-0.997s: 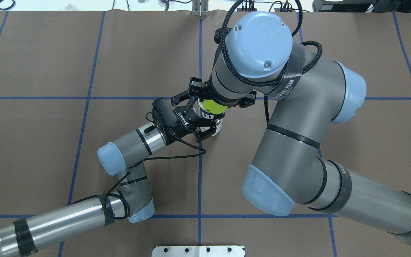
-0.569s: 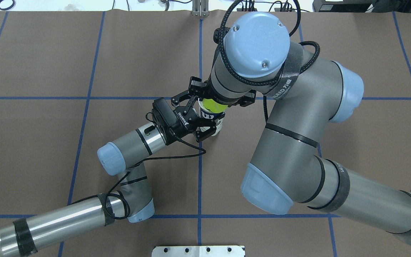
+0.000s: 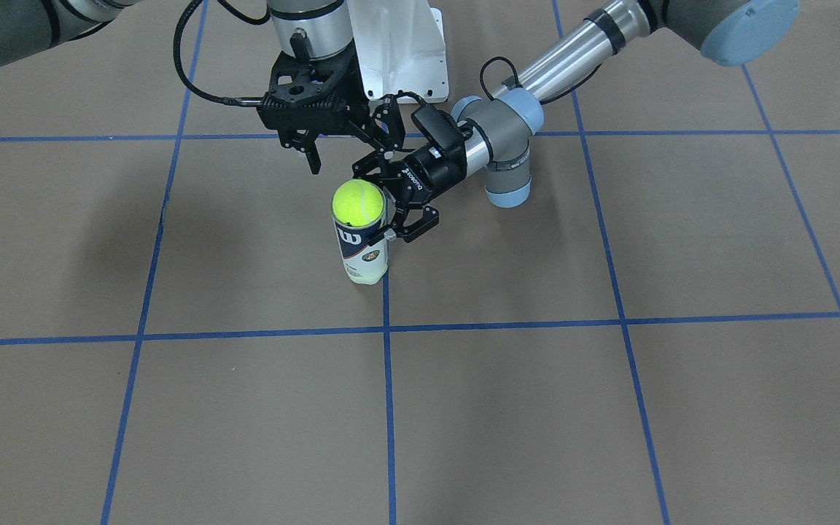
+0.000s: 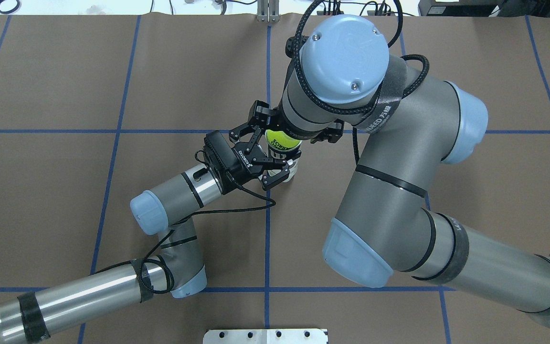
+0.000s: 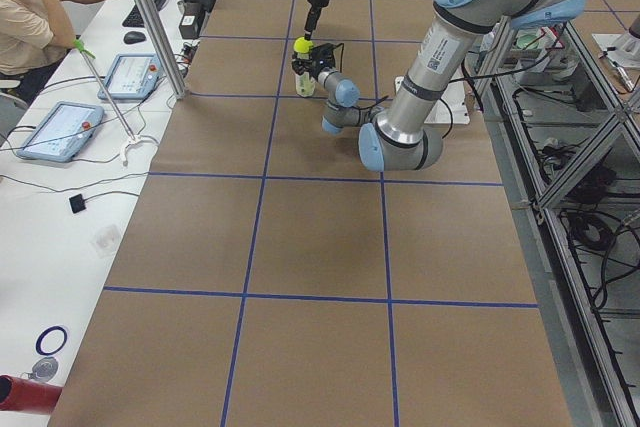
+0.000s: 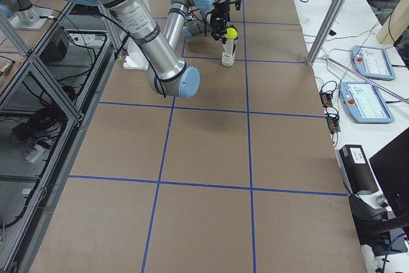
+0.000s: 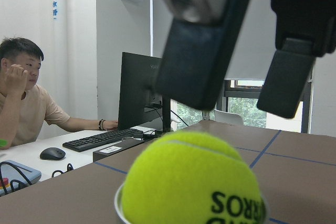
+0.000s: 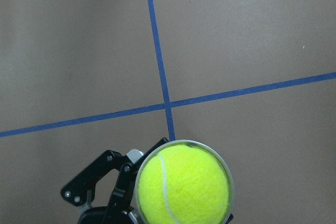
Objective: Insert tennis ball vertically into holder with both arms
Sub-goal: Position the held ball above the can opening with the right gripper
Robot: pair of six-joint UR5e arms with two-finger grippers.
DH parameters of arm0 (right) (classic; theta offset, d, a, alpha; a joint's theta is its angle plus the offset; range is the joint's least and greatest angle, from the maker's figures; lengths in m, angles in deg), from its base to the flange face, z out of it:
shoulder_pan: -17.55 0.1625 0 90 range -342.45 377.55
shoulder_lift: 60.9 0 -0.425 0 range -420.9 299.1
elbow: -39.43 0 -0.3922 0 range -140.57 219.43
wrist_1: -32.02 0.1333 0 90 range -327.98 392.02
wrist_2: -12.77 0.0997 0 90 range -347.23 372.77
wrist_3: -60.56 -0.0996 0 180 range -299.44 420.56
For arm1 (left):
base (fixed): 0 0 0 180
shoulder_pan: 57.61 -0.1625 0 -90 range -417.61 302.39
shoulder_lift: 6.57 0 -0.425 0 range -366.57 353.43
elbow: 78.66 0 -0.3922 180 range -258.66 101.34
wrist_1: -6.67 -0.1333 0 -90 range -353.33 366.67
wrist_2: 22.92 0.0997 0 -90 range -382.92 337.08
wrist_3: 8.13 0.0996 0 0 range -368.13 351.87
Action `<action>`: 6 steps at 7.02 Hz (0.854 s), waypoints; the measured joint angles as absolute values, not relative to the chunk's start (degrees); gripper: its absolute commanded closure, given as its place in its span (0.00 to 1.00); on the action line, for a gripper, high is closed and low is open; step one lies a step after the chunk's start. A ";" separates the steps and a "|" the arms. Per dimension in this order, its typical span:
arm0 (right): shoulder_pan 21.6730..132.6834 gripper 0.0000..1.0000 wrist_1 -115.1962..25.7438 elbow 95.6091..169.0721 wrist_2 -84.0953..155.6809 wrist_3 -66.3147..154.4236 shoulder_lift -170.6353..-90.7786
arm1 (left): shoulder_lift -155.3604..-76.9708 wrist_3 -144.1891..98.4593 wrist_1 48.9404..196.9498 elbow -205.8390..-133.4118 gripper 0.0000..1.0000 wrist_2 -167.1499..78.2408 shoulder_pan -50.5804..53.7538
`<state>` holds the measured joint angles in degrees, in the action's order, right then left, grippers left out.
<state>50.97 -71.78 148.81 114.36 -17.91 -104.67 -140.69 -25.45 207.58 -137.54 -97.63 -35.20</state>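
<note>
Fuzzy ball [image 3: 359, 203] caps clear cylindrical holder [image 3: 363, 255] — upright.

tennis ball [image 7: 191, 182] cropped below (left wrist), holder [image 7: 118, 207] barely showing

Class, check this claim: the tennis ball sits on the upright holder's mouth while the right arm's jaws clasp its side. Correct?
Wrong arm: the left gripper has its jaws on the side of the holder, as the overhead exterior view shows; the tennis ball does sit on the mouth.
</note>
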 measured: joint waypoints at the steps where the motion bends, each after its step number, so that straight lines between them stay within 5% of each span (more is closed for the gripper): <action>1: 51.06 0.01 -71.78 148.95 114.37 -17.81 -104.64 | -140.71 -25.45 207.58 -137.59 0.07 -97.63 -35.20; 6: 51.51 0.01 -71.78 149.24 114.56 -17.21 -104.50 | -140.97 -25.53 207.50 -137.94 0.01 -97.52 -35.12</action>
<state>51.51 -71.78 149.24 114.56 -17.21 -104.50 -140.97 -25.53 207.50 -137.94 -97.52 -35.12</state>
